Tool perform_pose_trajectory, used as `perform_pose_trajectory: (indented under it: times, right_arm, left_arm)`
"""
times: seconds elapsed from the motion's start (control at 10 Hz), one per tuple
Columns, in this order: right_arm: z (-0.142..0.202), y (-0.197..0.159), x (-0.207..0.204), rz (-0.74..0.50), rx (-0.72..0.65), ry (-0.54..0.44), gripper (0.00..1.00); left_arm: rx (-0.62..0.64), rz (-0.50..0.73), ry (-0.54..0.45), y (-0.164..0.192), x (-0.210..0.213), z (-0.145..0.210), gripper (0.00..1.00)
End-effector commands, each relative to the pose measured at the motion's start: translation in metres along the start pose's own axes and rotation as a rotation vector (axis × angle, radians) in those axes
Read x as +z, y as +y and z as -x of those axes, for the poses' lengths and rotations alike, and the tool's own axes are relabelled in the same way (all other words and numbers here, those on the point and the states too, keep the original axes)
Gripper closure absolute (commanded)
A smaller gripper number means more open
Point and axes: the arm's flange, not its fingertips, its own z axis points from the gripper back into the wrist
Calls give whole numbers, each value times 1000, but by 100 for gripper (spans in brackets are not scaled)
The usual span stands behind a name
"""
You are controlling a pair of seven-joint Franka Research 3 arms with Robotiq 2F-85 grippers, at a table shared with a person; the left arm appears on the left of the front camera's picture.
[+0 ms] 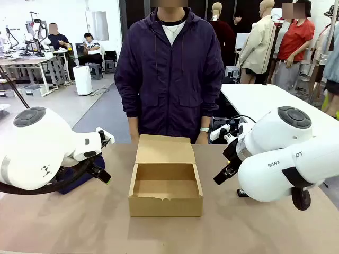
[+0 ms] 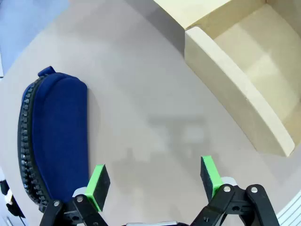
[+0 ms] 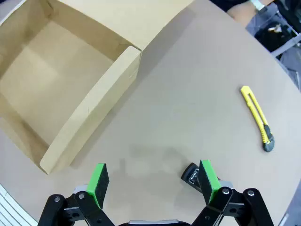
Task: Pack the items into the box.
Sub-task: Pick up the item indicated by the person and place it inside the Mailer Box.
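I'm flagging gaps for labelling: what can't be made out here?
1. Left wrist view: the pouch has its lower end behind the left gripper; in the front view the left arm covers most of it.
2. Right wrist view: the stapler sits mostly behind the right gripper.
3. Right wrist view: the utility knife is too small to tell its blade's state.
4. Front view: the box hides its floor's near strip behind its front wall.
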Motion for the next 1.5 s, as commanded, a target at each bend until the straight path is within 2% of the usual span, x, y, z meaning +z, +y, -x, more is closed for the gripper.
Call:
perform_pose_trajectory:
  times: [0.0,1.4]
  right_arm:
    - [0,0,0,0,0,0,0]
    - [0,0,0,0,1,0,0]
  left_arm:
    - [0,0,0,0,0,0,0]
    - [0,0,0,0,0,0,0]
